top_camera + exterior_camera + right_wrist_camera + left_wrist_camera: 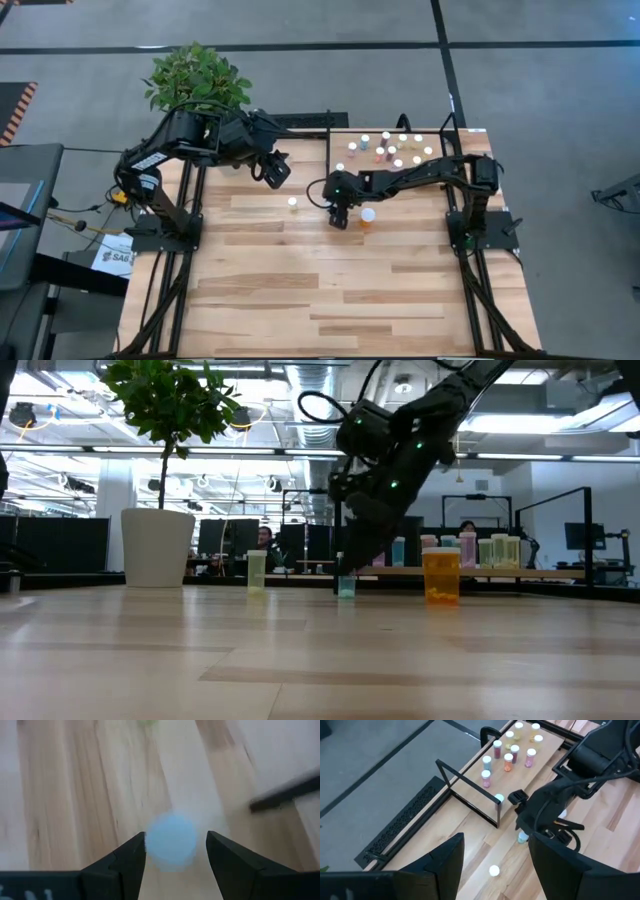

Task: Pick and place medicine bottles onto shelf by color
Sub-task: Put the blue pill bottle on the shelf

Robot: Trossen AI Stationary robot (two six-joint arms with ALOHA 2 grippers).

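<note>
My right hand hangs low over the plank tabletop, just in front of the shelf, with its two dark fingers standing apart on either side of a tiny pale blue-green medicine bottle with a white cap. The wrist view is blurred, so I cannot be sure whether the pads touch it yet; it looks like a straddle, not a clamp.

I judge this bottle to be very light, rigid plastic with smooth, slippery sides. It stands upright and looks easy to tip. The best hold seems to be across the round body below the cap, squeezed gently and squarely so it does not squirt out.

Just beside it stands a larger orange bottle with a white cap. A small yellow-green bottle stands alone further toward my left arm. The shelf, a flat light-wood platform edged in thin black metal, already carries a cluster of small white-capped bottles.

My left hand waits raised near the back edge, fingers apart and empty, beside a leafy green plant in a white pot.

The tabletop is smooth varnished wood, level and bare in front. Beyond it is an open workshop with desks, screens and a seated person.
</note>
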